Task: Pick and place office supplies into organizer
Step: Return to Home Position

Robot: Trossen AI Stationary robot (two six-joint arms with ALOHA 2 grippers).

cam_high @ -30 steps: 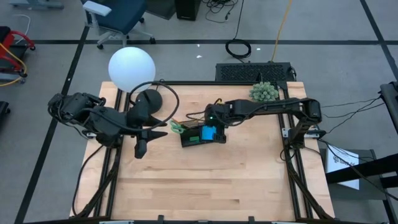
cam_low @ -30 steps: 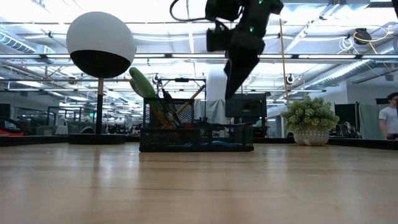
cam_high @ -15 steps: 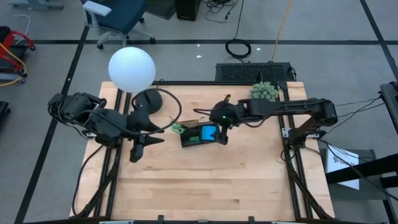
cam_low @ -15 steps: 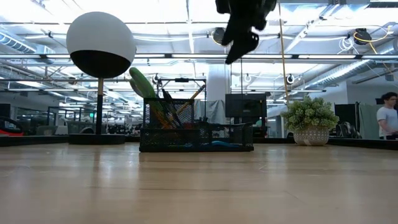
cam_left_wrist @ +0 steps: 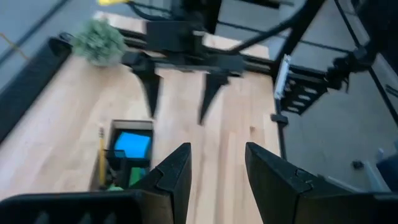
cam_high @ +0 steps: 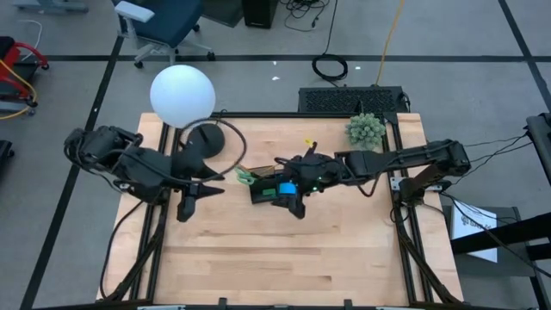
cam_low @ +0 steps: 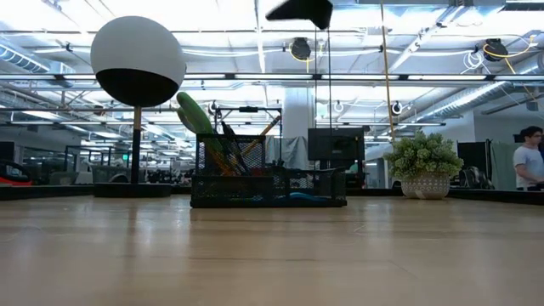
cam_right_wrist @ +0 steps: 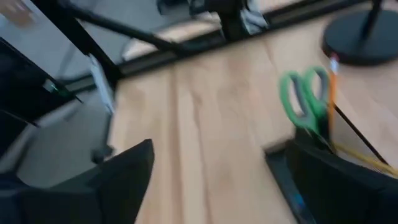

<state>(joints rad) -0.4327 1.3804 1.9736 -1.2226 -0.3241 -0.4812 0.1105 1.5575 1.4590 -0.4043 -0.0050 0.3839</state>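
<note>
**A:** While the right gripper (cam_left_wrist: 177, 116) hangs over the organizer (cam_low: 280, 189), how do its fingers stand?

**B:** Spread wide, nothing between them, touching nothing. The left wrist view shows both fingers pointing down, with bare table (cam_high: 284, 258) behind the gap. The low view puts it at the very top of the picture, well above the tray.

**A:** Left gripper (cam_left_wrist: 217, 149)?

**B:** Also parted, moderate gap, empty. The high view has it on the left side of the table, in front of the round black lamp base (cam_high: 207, 138) and well apart from the organizer.

**A:** Where are the supplies?

**B:** Everything I can make out sits in the organizer.
- The blue note pad (cam_left_wrist: 132, 145) lies flat in a low compartment toward the right arm's end.
- The green-handled scissors (cam_low: 195, 115) stand in the tall mesh cup at the end toward the left arm, handles up and leaning outward.
- An orange pencil (cam_right_wrist: 331, 93) and black pens (cam_low: 231, 140) stand tilted in that same cup, just beside the scissors.
- Smaller pieces inside are too small to tell.

**A:** What else is around?

**B:** The white lamp globe (cam_high: 182, 95) is over the base at back left. The fuzzy green plant (cam_high: 365, 129) is at back right. Both are apart from the tray. In the low view a person (cam_low: 531, 157) is at the far right of the room, away from the table.
</note>
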